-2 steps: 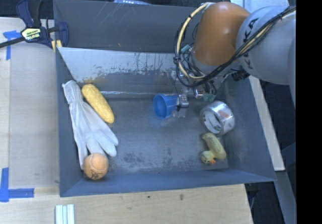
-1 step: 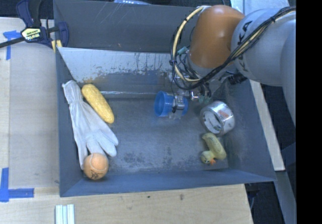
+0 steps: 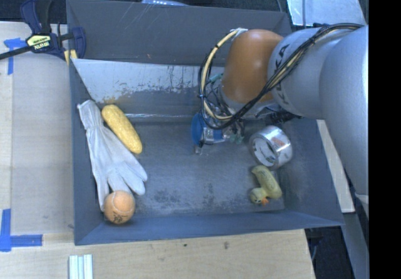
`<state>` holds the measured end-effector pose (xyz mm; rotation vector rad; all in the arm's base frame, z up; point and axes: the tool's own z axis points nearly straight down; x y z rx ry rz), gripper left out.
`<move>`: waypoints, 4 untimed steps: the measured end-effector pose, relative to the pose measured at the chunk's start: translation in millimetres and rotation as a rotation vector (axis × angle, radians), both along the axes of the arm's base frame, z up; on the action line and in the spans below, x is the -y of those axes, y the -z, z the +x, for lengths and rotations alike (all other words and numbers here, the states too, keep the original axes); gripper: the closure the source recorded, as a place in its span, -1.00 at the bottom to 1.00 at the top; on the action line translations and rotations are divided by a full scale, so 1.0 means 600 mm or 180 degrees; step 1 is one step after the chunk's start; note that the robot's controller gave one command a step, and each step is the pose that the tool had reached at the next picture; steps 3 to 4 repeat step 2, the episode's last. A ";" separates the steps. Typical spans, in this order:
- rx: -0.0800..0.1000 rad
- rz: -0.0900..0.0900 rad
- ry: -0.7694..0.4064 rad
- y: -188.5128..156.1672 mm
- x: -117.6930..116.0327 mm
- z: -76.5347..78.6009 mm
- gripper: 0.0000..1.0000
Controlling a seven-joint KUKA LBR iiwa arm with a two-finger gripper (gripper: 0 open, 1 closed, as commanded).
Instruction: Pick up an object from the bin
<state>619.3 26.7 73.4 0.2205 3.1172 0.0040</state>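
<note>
1. Grey metal bin [image 3: 188,177] – the gripper [image 3: 205,136] hangs low over its bare floor, close to the back wall. I cannot tell whether it is open or closed, and nothing shows in its grasp. The step in hand looks like choosing a target and lining up over it.
2. White glove [image 3: 109,158] – the largest thing, lying flat and limp well apart from the gripper, on the side away from the arm. It probably needs a pinch on a raised fold.
3. Yellow cob [image 3: 122,127] – it touches the glove's edge. Closing across its narrow width should hold it best.
4. Silver tape roll [image 3: 271,146] – the nearest thing, just beside the gripper on the arm's side. It is likely the easiest pick if taken squarely across the rim.
5. Yellow-green duck [image 3: 266,185] – it sits beyond the roll, toward the near wall.
6. Orange ball [image 3: 119,207] – the farthest thing, at the glove's end. It may roll if nudged.
7. Count: one glove, one cob, one roll, one duck, one ball – five things.
</note>
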 end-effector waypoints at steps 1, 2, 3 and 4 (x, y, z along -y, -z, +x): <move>0.0000 0.0000 0.0000 0.000 0.000 0.000 1.00; 0.0013 0.0001 -0.0080 -0.218 -0.038 0.013 1.00; 0.0013 0.0001 -0.0080 -0.218 -0.038 0.013 1.00; 0.0013 0.0001 -0.0080 -0.218 -0.038 0.013 1.00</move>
